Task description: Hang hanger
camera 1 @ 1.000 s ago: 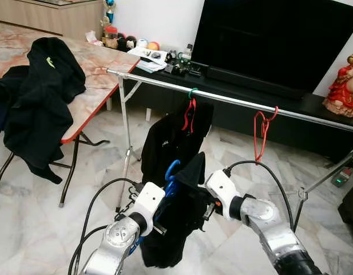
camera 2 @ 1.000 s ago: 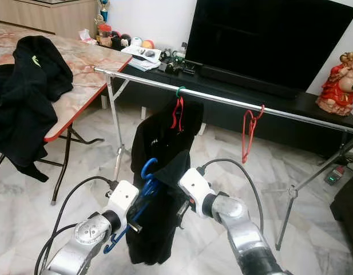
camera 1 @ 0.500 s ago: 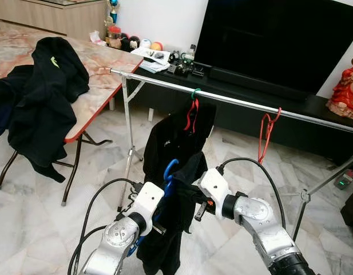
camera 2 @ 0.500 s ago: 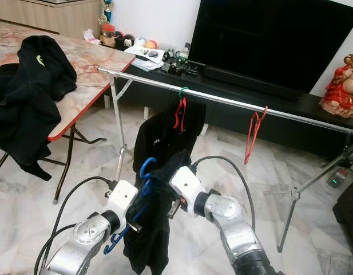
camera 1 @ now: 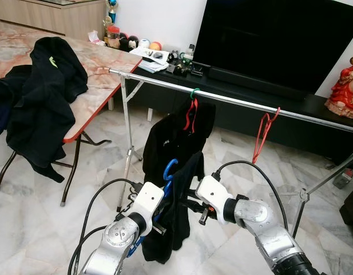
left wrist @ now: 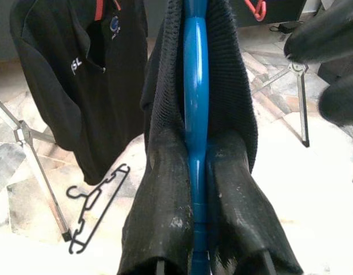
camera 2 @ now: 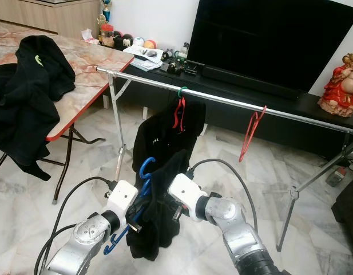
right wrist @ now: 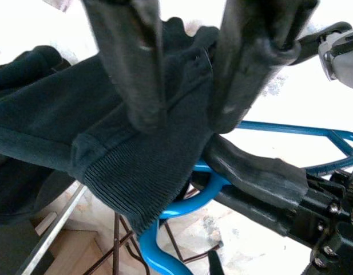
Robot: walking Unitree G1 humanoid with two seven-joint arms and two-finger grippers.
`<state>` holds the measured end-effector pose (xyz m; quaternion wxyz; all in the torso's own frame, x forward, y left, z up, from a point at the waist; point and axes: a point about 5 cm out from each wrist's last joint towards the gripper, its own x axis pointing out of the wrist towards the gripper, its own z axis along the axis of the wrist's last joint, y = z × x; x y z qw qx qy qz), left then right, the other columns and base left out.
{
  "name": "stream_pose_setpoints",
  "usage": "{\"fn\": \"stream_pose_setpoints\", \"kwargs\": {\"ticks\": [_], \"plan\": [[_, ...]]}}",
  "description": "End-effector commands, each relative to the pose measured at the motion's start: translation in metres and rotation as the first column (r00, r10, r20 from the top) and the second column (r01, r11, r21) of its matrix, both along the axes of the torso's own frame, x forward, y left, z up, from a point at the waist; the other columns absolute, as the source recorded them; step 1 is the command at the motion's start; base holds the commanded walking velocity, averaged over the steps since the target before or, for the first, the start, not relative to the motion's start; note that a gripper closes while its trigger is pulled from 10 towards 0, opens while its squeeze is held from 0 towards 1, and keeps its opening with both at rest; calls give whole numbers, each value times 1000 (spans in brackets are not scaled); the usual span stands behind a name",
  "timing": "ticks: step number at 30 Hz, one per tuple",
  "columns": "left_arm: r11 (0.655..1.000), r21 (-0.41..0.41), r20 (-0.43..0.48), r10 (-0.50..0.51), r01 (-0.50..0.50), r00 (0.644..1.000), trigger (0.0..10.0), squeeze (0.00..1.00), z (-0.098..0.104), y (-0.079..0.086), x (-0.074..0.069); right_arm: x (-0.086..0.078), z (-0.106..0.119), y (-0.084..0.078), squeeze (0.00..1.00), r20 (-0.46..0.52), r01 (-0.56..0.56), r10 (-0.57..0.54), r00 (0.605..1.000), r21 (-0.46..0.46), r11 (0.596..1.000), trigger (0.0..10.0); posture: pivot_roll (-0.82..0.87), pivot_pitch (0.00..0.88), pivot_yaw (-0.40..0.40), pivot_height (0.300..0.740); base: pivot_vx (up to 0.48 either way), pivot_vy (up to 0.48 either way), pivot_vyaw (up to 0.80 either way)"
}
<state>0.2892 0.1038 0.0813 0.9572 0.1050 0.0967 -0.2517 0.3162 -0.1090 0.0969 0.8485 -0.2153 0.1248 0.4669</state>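
Note:
A blue hanger [camera 1: 171, 168] carries a black garment [camera 1: 175, 229] low in front of me. My left gripper [left wrist: 194, 154] is shut on the hanger's blue bar, with the garment's fabric draped over both fingers. My right gripper [right wrist: 187, 109] is pressed into the garment's ribbed collar [right wrist: 136, 172] from the right, its fingers closed on the fabric just below the hanger's hook. Beyond them runs the silver rail [camera 1: 233, 101]. A black shirt [camera 1: 173, 140] hangs there on a red hanger [camera 1: 190, 113], and an empty red hanger [camera 1: 261, 133] hangs further right.
A marble-top folding table [camera 1: 104, 64] with a heap of black clothes [camera 1: 42, 86] stands at the left. A large TV [camera 1: 279, 40] on a low dark console stands behind the rail, with a red figurine [camera 1: 345, 80] at the right. A black hanger [left wrist: 96, 209] lies on the tiled floor.
My right gripper has drawn in leftward and lower against the garment, which now hangs narrower and straighter. The left gripper keeps its hold on the blue hanger. The camera has shifted slightly.

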Motion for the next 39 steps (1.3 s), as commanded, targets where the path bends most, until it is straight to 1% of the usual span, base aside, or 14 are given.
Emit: {"fn": "stream_pose_setpoints", "kwargs": {"ticks": [1, 2, 4, 7, 13, 16, 17, 18, 19, 20, 24, 25, 32, 39], "plan": [[999, -41, 39, -18, 20, 999, 10000, 0, 9, -6, 3, 3, 7, -8, 1000, 41, 23, -22, 999, -19, 1000, 10000, 186, 0, -192, 740, 0, 0, 0], [999, -41, 39, -18, 20, 999, 10000, 0, 9, -6, 3, 3, 7, -8, 1000, 41, 23, -22, 999, -19, 1000, 10000, 186, 0, -192, 740, 0, 0, 0], [998, -14, 20, -62, 62, 998, 10000, 0, 5, -5, -1, 20, 22, -25, 1000, 136, 161, -156, 978, -25, 987, 10000, 177, 0, -190, 740, 0, 0, 0], [990, 27, -27, -138, 139, 990, 10000, 0, -3, -2, -7, 46, 57, -55, 1000, 272, 349, -354, 895, 68, 935, 10000, 178, 0, -190, 740, 0, 0, 0], [980, 42, -58, -192, 195, 980, 10000, 0, -8, -6, -13, 54, 73, -67, 1000, 307, 359, -362, 880, 67, 931, 10000, 181, 0, -197, 740, 0, 0, 0], [966, 36, -79, -254, 257, 964, 10000, 0, -9, -9, -19, 50, 71, -65, 941, 276, 239, -232, 933, 8, 971, 10000, 181, 0, -200, 740, 0, 0, 0], [958, 39, -84, -282, 285, 956, 10000, 0, -9, -9, -21, 46, 67, -62, 643, 261, 160, -148, 954, -27, 987, 10000, 182, 0, -200, 740, 0, 0, 0], [949, 44, -89, -307, 312, 948, 10000, 0, -9, -9, -23, 42, 63, -60, 75, 245, 98, -82, 966, -52, 994, 10000, 185, 0, -202, 740, 0, 0, 0], [940, 48, -95, -332, 337, 939, 10000, 0, -8, -8, -24, 37, 57, -59, 0, 220, 15, 4, 976, -86, 996, 10000, 186, 0, -202, 740, 0, 0, 0], [928, 57, -106, -361, 368, 927, 10000, 0, -7, -6, -26, 33, 52, -59, 0, 193, -57, 78, 978, -114, 992, 10000, 191, 0, -203, 740, 0, 0, 0], [902, 79, -144, -412, 425, 900, 10000, 0, -6, 0, -28, 29, 48, -67, 0, 95, -134, 147, 984, -138, 981, 10000, 195, 0, -205, 740, 0, 0, 0], [886, 87, -164, -439, 456, 883, 10000, 0, -6, 3, -29, 24, 48, -72, 1000, 34, -218, 224, 974, -137, 966, 10000, 195, 0, -207, 740, 0, 0, 0], [839, 78, -207, -515, 539, 832, 10000, 0, -1, 6, -32, 16, 47, -86, 1000, -94, -369, 358, 929, -161, 915, 10000, 191, 0, -208, 740, 0, 0, 0], [802, 82, -220, -564, 591, 796, 10000, 0, 8, 3, -32, 11, 36, -74, 1000, -124, -468, 452, 884, -200, 861, 10000, 198, 0, -205, 740, 0, 0, 0]]}}
